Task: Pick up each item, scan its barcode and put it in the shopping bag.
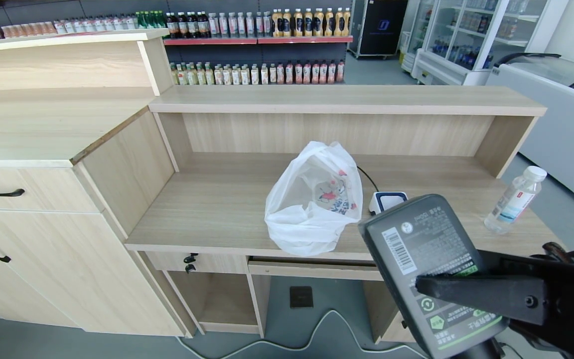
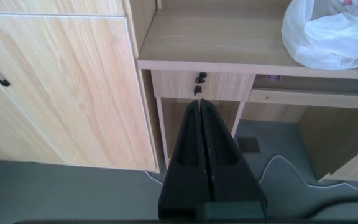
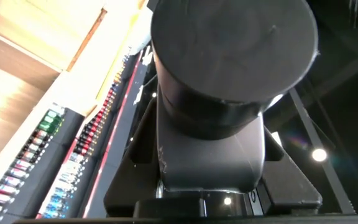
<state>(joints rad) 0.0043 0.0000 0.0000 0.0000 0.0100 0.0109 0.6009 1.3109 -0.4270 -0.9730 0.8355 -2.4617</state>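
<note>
Black plastic fingers of the right gripper (image 1: 446,294) pinch a dark bottle (image 1: 416,239) across its lower half, low and in front of the desk (image 1: 217,209), out past its front edge. The bottle is tilted, and its barcode (image 1: 399,249) sits on the upper face near the left rim. Ahead and left of this gripper, a white bag (image 1: 312,204) stands on the desk with its mouth open upward and its base bulging right at the front edge. A small white scanner (image 1: 384,200) sits just beside the bag's right side, straight ahead of the dark bottle's upper end, with a thin cable running back from it. Ahead and to the right, a water bottle (image 1: 513,199) stands upright near the desk's right front corner, and a broad stretch of wood top separates it from the scanner. A long shelf (image 1: 347,99) overhangs the back of the desk, well above the bag's mouth. The left gripper (image 2: 200,109) has its fingers pressed together with nothing between them. It hangs above desk height and points at a drawer (image 2: 229,86) with keys (image 2: 198,84) in its lock. The bag is ahead and to its right, and a tall cabinet (image 2: 61,87) stands on its left.
</note>
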